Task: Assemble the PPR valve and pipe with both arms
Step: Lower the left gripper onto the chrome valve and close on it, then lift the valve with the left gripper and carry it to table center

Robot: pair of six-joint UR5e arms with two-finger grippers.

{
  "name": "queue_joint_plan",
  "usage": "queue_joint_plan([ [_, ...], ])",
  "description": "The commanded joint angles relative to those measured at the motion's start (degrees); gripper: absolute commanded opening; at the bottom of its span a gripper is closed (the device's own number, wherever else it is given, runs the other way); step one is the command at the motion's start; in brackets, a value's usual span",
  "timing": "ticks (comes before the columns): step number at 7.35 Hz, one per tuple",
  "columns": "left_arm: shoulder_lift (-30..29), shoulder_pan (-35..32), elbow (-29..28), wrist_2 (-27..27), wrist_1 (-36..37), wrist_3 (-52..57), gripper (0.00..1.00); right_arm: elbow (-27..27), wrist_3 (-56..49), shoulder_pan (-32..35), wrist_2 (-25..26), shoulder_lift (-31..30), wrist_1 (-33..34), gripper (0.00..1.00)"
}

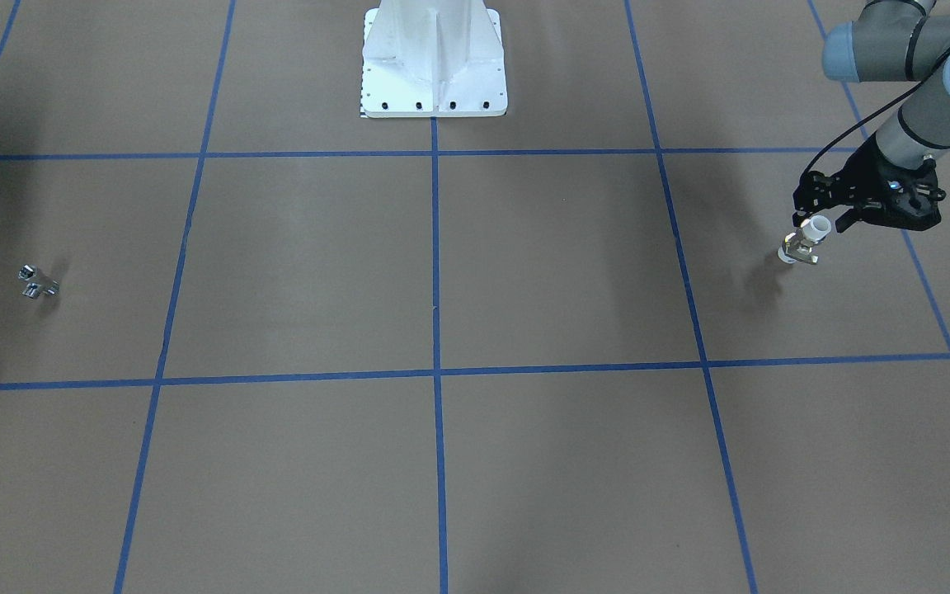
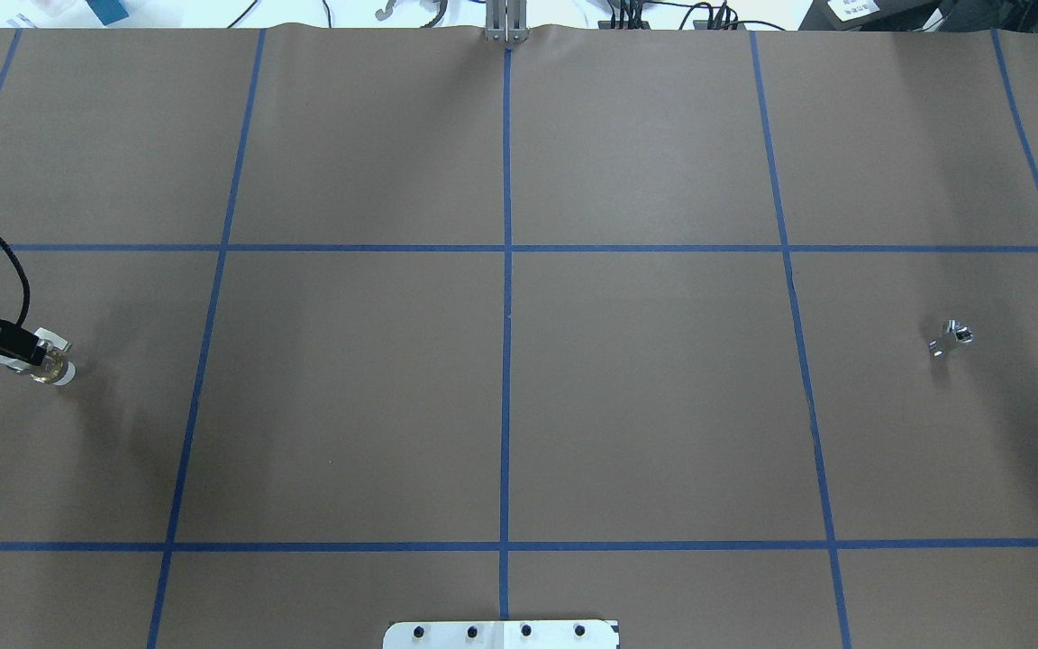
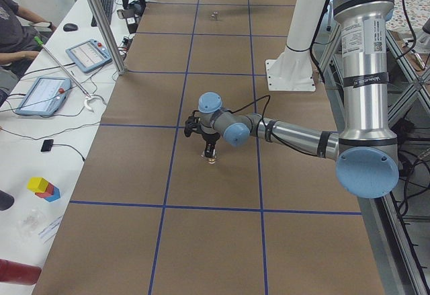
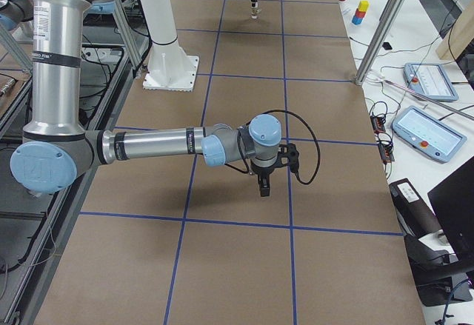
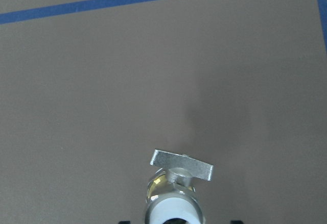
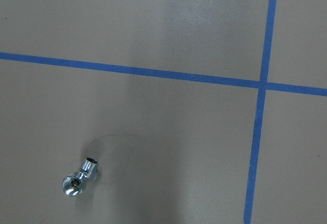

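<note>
The PPR valve (image 1: 805,241), white tube with brass middle and flat tab handle, stands on the brown table at my far left; it also shows in the overhead view (image 2: 49,361) and the left wrist view (image 5: 173,203). My left gripper (image 1: 819,221) is down over its white upper end, fingers either side with small gaps, so it looks open. The chrome pipe (image 1: 36,282) lies alone at my far right, also in the overhead view (image 2: 951,335) and the right wrist view (image 6: 79,178). My right gripper (image 4: 264,186) hovers above the table; I cannot tell if it is open or shut.
The white robot base plate (image 1: 434,82) sits at the table's middle on my side. Blue tape lines (image 2: 507,315) grid the brown surface. Metal posts (image 3: 101,23) and tablets (image 3: 41,95) stand along the operators' side, beside the table.
</note>
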State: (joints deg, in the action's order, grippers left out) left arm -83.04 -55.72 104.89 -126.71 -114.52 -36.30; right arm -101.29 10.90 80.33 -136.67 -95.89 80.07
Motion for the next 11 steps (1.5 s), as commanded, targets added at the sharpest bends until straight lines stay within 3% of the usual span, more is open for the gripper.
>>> queue_joint_plan([
  [1, -0.19, 0.0, -0.22, -0.02, 0.0, 0.0, 0.68, 0.22, 0.0, 0.0, 0.0, 0.0, 0.0, 1.0],
  [3, -0.11, 0.0, -0.22, -0.02, 0.09, 0.0, 0.46, 0.39, 0.0, 0.0, 0.0, 0.0, 0.0, 1.0],
  [5, -0.02, 0.0, -0.22, -0.11, 0.26, 0.0, 0.0, 0.83, -0.09, -0.09, 0.0, 0.0, 0.0, 1.0],
  [6, -0.02, 0.0, 0.22, -0.37, 0.7, 0.0, 0.0, 0.75, -0.17, 0.0, 0.0, 0.0, 0.0, 1.0],
  [8, -0.72, -2.1, 2.49, -6.59, 1.4, -2.18, 0.0, 0.75, -0.17, 0.0, 0.0, 0.0, 0.0, 1.0],
  [11, -13.23, -1.32, 6.64, -5.91, 9.2, -17.35, 0.0, 0.83, -0.17, -0.09, 0.0, 0.09, -0.09, 1.0],
])
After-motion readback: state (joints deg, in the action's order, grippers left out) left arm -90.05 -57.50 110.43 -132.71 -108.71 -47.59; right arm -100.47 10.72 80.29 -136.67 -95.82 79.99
